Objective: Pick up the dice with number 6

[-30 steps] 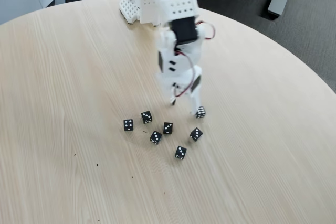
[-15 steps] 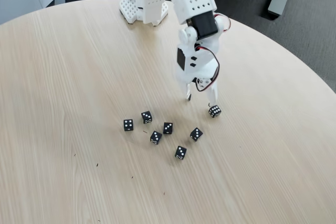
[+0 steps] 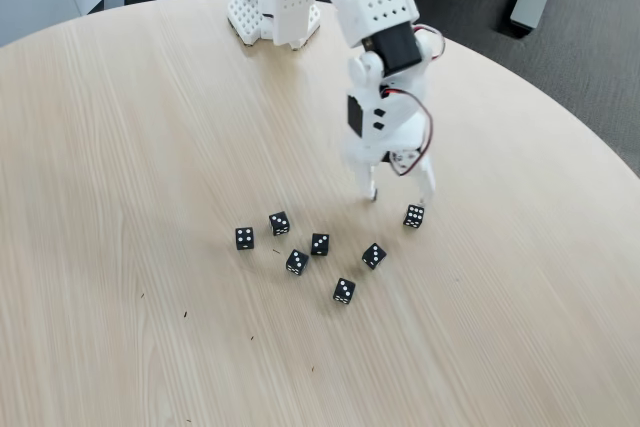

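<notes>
The six die (image 3: 413, 215) has been dragged clear of the other dice (image 3: 319, 244), and the jaws now stand released just above it, not yet gripping.

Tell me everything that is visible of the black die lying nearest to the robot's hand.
The die is a small black cube with white pips, looking like hard plastic. Its most visible face shows six pips in two rows of three. It sits flat on the light wooden table, turned a little askew in the fixed view, apart from the other black dice to its left. The white hand stands just above it, fingers spread. One fingertip ends close over the die; whether it touches cannot be told.
</notes>
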`<action>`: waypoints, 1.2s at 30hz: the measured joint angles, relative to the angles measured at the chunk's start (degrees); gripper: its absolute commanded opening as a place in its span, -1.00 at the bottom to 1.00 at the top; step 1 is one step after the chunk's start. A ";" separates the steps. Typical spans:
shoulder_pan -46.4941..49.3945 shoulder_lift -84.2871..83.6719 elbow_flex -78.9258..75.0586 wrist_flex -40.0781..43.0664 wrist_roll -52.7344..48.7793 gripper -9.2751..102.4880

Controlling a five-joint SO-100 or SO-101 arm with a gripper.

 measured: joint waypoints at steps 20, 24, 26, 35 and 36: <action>0.18 -0.70 -0.44 -0.97 -1.85 -0.33; 0.70 -0.79 -3.96 -1.49 -1.85 -0.32; 1.58 -0.79 -6.86 -1.41 -1.05 -0.31; 5.98 -1.05 -12.22 5.45 1.58 -0.31; 6.42 -1.41 -12.22 5.98 1.85 -0.31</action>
